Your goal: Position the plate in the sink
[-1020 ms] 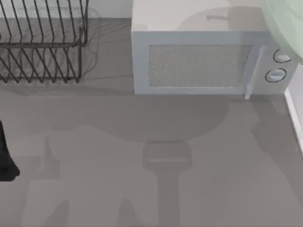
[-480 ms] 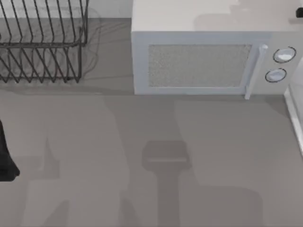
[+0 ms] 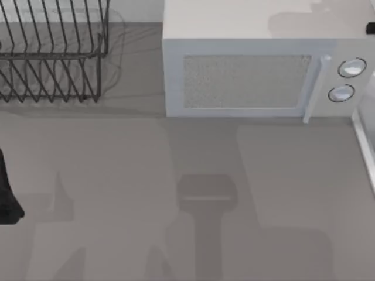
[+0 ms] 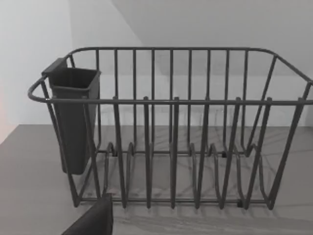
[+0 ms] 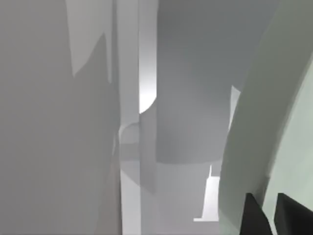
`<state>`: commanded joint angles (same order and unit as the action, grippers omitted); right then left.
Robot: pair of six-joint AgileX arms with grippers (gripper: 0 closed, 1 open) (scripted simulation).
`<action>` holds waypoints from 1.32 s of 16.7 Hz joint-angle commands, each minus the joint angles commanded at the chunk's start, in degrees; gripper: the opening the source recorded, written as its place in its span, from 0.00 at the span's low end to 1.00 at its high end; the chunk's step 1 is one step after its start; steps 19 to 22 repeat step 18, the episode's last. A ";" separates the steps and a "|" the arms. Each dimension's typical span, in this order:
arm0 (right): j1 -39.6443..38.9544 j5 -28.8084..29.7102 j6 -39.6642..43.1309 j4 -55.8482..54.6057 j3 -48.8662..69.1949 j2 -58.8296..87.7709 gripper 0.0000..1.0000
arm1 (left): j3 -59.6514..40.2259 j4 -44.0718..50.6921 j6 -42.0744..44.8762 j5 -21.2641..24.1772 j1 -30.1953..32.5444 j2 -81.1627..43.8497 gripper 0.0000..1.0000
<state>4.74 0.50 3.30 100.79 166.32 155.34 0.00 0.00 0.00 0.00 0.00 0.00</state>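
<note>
The plate (image 5: 274, 122) is a pale mint-green disc seen edge-on and close up in the right wrist view. My right gripper (image 5: 271, 211) is shut on its rim, with a dark finger on either face. Pale walls of the sink (image 5: 139, 147) lie beyond the plate. From above, the sink's white rim (image 3: 364, 143) runs along the table's right edge, and a dark bit of my right arm (image 3: 370, 27) pokes in at the upper right. My left arm (image 3: 7, 196) is parked at the left edge.
A white microwave (image 3: 252, 70) stands at the back centre, right beside the sink. A black wire dish rack (image 3: 53, 52) with a dark cutlery cup (image 4: 73, 117) sits at the back left. Broad arm shadows cross the grey counter (image 3: 117, 175).
The plate was at the top view's upper right corner a second ago and has since moved off to the right. The shadows on the counter and microwave shifted right. The left arm stayed still.
</note>
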 joint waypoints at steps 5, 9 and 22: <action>0.00 0.00 0.00 0.00 0.00 0.00 0.45 | 0.00 0.00 0.00 0.00 0.00 0.00 1.00; 0.00 0.00 0.00 0.00 0.00 0.00 0.75 | 0.00 0.00 0.00 0.00 0.00 0.00 1.00; 0.00 0.00 0.00 0.00 0.00 0.00 1.00 | 0.00 0.00 0.00 0.00 0.00 0.00 1.00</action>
